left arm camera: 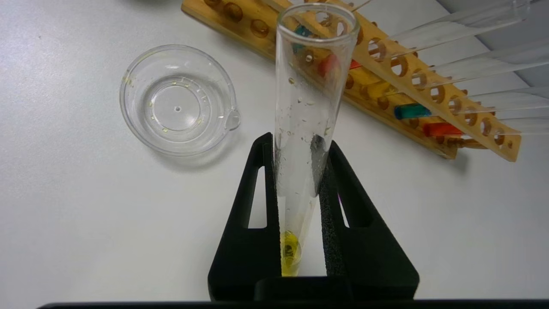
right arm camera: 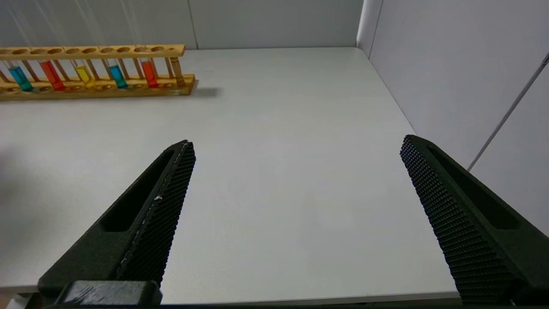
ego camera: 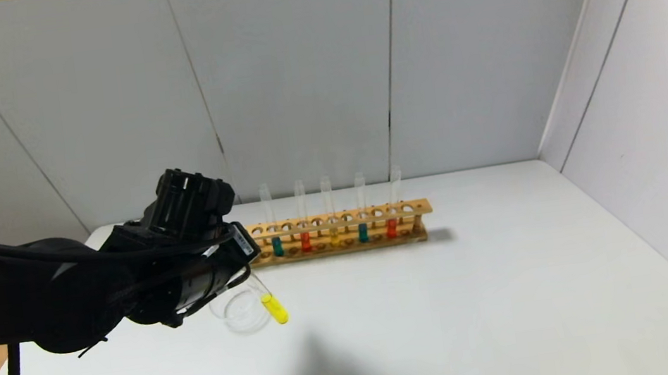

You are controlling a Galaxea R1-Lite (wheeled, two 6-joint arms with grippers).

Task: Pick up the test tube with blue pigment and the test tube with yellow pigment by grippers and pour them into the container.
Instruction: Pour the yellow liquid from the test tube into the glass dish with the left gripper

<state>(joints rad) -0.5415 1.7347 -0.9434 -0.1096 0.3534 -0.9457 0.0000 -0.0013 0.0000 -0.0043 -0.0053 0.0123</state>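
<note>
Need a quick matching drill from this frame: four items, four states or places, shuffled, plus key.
Items:
1. left gripper
2. right gripper
3. container
4. wooden rack

States or places:
A. open, holding nothing, above bare table
B. stands near the back wall, with five tubes
C. shut on the test tube with yellow pigment
D. clear dish on the table, no coloured liquid in it

Pairs: 1-C, 2-A, 3-D, 4-B
</note>
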